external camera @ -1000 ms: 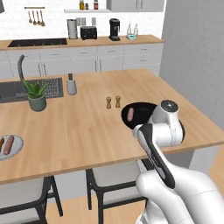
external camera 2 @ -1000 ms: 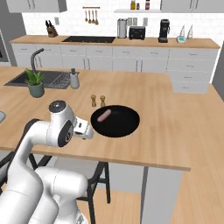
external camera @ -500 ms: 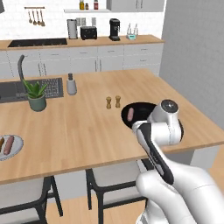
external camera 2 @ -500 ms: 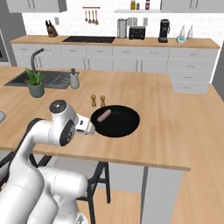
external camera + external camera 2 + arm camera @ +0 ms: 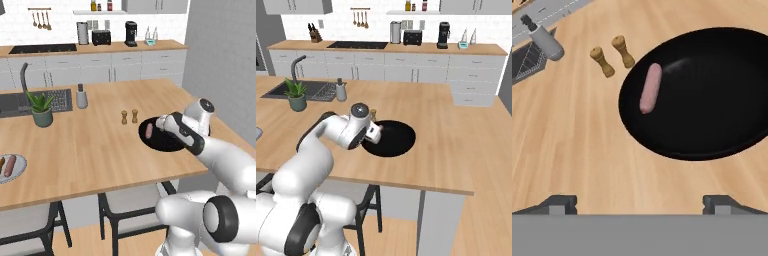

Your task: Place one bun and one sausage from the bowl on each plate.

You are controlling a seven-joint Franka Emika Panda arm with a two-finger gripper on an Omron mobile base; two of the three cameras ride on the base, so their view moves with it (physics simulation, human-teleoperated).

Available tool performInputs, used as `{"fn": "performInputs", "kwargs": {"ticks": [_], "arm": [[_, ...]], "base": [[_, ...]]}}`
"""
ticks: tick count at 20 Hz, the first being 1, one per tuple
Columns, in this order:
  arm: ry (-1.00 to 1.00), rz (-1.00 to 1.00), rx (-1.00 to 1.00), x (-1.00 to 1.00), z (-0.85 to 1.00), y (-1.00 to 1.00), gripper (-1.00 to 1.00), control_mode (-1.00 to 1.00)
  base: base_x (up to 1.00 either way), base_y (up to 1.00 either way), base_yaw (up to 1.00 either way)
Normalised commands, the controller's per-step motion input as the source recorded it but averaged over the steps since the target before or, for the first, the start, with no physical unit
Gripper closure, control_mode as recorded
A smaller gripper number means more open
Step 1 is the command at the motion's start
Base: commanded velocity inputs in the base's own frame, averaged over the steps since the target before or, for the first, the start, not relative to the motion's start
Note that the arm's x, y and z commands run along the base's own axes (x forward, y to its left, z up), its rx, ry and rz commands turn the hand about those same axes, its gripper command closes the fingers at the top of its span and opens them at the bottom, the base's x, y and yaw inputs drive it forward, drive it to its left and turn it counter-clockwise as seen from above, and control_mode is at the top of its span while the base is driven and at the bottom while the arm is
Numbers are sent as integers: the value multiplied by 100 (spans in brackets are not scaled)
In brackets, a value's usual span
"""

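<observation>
Tool (image 5: 639,202): released, jaws spread wide, holding nothing; it hangs well above the wooden surface (image 5: 572,145), just short of the bowl's near rim.
Sausage (image 5: 650,87): lies alone in the black bowl (image 5: 712,100), close to the rim on the side toward the two small shakers (image 5: 612,55).
Direction: in the hand view the sausage sits ahead of the tool, close to its centre line.
Long axis: runs nearly along the line of approach, tilted slightly, so the jaws probably span it across its width as they stand.
Plate (image 5: 20,170): at the far left edge of the surface, well apart from the bowl; it carries a bun (image 5: 1,163) and a second sausage (image 5: 9,167).
Hidden: the plate is cut by the frame edge; the arm covers the bowl's right side in the left base view and its left side in the right base view.
</observation>
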Motion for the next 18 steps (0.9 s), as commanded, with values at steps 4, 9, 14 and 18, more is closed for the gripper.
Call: {"fn": "performInputs", "kwargs": {"ticks": [4,9,14,18], "arm": [[20,0,17,100,9,-14,-100,-100],[24,-1,4,100,-13,-5,-100,-100],[13,0,0,85,-48,0,-100,-100],[13,1,2,53,-70,0,-100,-100]], "base": [[0,0,0],[0,0,0],[0,0,0],[0,0,0]]}}
